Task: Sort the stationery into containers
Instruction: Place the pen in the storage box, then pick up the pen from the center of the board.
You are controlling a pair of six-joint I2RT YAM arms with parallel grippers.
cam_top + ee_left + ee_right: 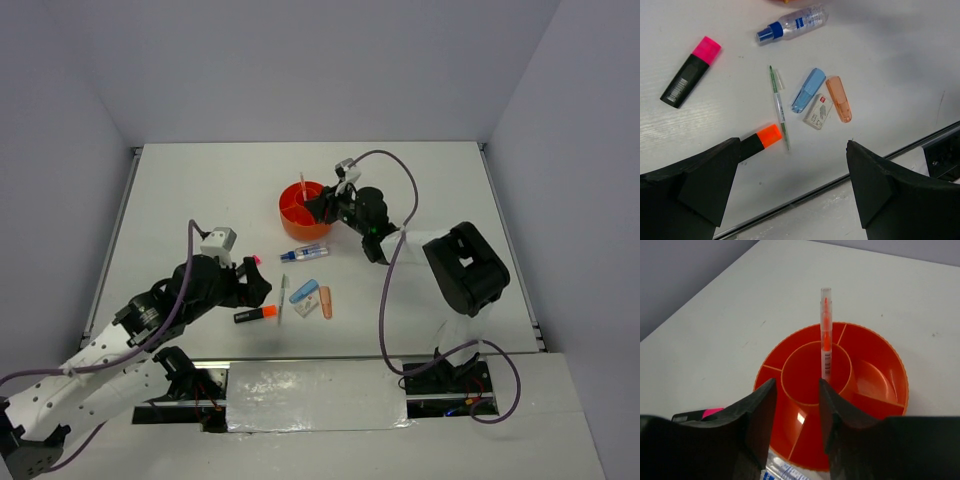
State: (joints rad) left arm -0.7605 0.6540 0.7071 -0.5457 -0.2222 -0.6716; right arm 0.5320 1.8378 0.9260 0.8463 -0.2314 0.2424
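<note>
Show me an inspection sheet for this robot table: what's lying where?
Surface: white table, no spills seen.
Job's things: orange tub with one pen standing in its centre cup; pink-capped highlighter, orange-capped highlighter, thin pen, small clear spray bottle, blue eraser, white eraser, salmon eraser loose on the table.
Clutter: nothing seen.
Grippers: left gripper open over the loose items; right gripper open, facing the tub.
Cables: purple cables loop from both arms.
Surroundings: plain grey walls.
</note>
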